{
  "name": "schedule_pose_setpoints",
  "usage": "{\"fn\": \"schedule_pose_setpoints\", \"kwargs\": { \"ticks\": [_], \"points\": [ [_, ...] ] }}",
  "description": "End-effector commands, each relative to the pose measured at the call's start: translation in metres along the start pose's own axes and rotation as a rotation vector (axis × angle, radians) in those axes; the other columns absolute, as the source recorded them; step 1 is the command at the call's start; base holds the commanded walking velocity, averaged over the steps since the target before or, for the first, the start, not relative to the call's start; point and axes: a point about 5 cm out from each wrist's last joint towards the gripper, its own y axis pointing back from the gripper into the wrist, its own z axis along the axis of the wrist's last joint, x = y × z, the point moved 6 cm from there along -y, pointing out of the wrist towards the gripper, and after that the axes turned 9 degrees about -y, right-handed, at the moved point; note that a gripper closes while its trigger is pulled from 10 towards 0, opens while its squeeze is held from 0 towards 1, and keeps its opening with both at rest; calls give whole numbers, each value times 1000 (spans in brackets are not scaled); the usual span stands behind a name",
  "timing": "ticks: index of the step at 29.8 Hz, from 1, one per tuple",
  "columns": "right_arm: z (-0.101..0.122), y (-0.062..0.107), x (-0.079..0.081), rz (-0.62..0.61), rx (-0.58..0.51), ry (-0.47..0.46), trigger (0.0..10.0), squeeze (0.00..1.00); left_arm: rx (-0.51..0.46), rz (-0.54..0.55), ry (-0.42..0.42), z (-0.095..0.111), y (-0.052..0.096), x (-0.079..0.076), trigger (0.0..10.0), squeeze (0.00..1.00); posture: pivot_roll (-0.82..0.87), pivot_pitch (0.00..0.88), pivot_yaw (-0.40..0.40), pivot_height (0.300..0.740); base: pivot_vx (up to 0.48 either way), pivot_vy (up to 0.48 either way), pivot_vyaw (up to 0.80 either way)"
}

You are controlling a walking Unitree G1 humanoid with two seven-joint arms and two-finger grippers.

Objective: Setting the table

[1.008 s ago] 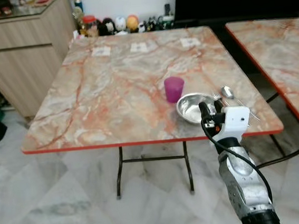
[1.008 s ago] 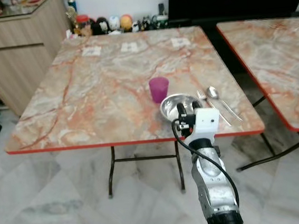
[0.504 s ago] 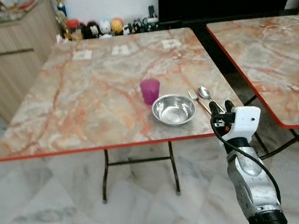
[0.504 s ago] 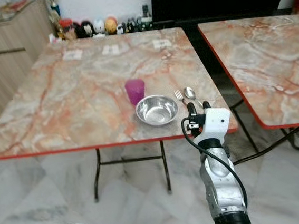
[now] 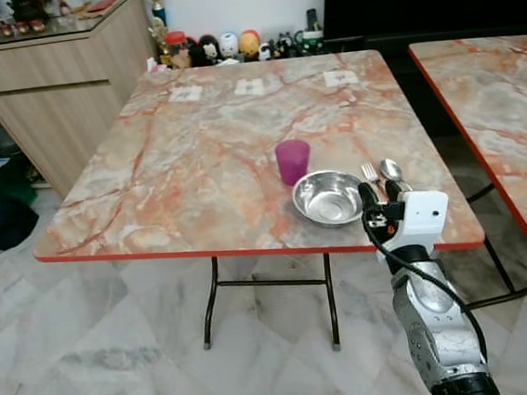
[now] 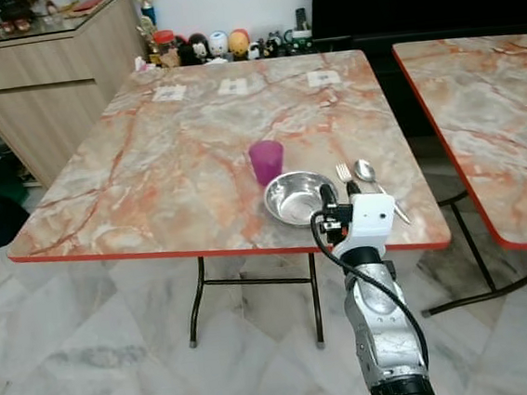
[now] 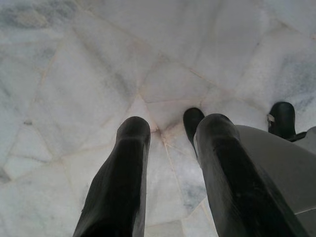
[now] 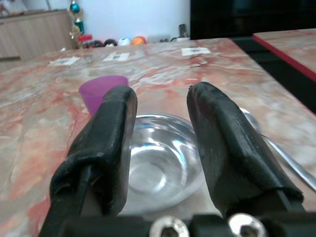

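The steel bowl is sitting near the front edge of the marble table, and it serves as the landmark here. Compared with half a second ago, the whole scene is appearing shifted sideways in the head views, which is a camera move; the bowl, cup and cutlery are keeping the same layout on the table. The right gripper, which was standing off the bowl's right side in front of the cutlery, is now close by the bowl's right rim.

The purple cup is standing upright just behind the bowl, to its left. The fork and spoon are lying side by side just right of the bowl.

The right gripper's fingers are standing apart and holding nothing; in the right wrist view the bowl is showing between and just beyond them, with the cup farther back. The gripper is near the bowl but not touching it.

The left gripper is hanging over the pale tiled floor, fingers apart and empty.
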Motion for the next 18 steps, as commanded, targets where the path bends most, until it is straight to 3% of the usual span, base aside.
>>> {"fn": "schedule_pose_setpoints", "kwargs": {
  "ticks": [1, 6, 13, 14, 18],
  "points": [
    [1, -1, 6, 22, -2, 5, 10000, 0, 15, 7, 10, -4, 1, 4, 10000, 0, -84, 20, 26, 740, 360, 0, 0],
    [0, -1, 6, 17, 0, -12, 10000, 0, 15, 8, 7, -4, 1, 4, 10000, 0, -85, 20, 25, 740, 358, 0, 0],
    [-1, 1, 2, -6, 7, -31, 10000, 12, 14, 11, -6, -3, 1, 5, 10000, 0, -89, 22, 26, 740, 0, 0, 0],
    [-2, 2, 2, -10, 10, -43, 10000, 1000, 15, 10, -7, -3, 1, 4, 10000, 0, -89, 22, 26, 740, 0, 0, 0],
    [-5, 6, 1, -30, 27, -110, 10000, 1000, 15, 9, -10, -3, 1, 4, 10000, 0, -89, 24, 26, 740, 0, 0, 0]
  ]
}}
